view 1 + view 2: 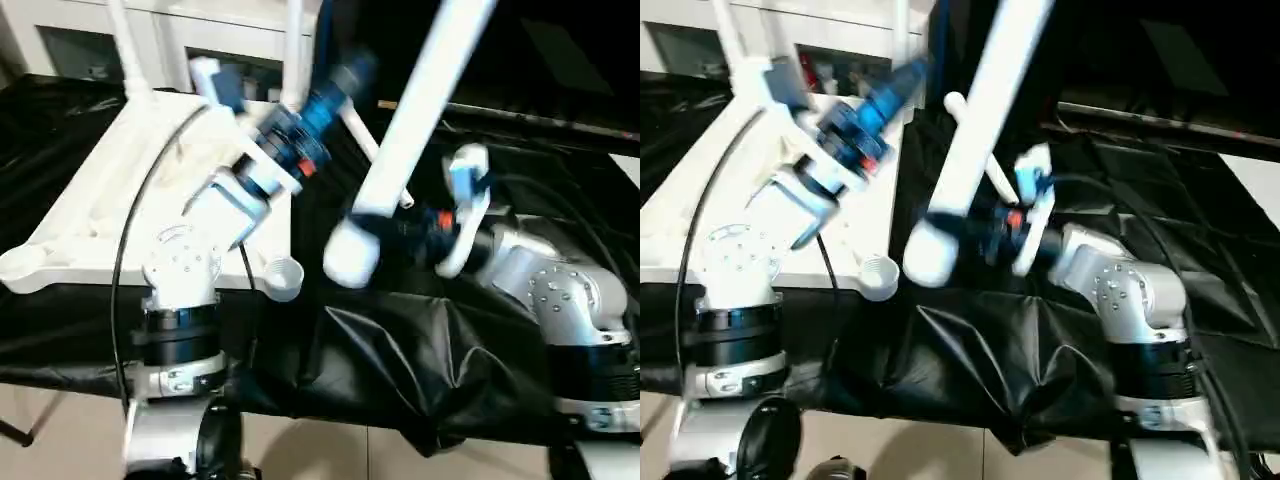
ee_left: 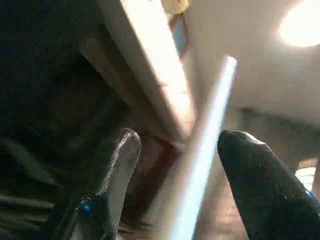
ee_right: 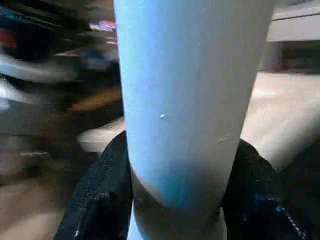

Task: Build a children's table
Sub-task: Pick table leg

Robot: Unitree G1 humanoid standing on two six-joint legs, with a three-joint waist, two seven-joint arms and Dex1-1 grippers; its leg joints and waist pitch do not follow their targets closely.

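The white tabletop (image 1: pixel 90 220) lies upside down on the black cloth at the left, with an empty corner socket (image 1: pixel 283 277) at its near right. Two white legs (image 1: pixel 125 40) (image 1: pixel 297 50) stand upright in its far corners. My left gripper (image 1: pixel 348 74) reaches over the tabletop beside the far right leg. In the left wrist view its fingers (image 2: pixel 120 165) stand open with a leg (image 2: pixel 205 150) between them. My right gripper (image 1: pixel 400 218) is shut on a thick white leg (image 1: pixel 410 130), held tilted above the cloth with its wide end (image 1: pixel 350 255) toward me.
Another white leg (image 1: pixel 372 145) lies on the cloth behind the held one. A white glass-fronted cabinet (image 1: pixel 200 25) stands behind the table. The black cloth (image 1: pixel 400 360) hangs in folds over the table's front edge, and light floor shows below.
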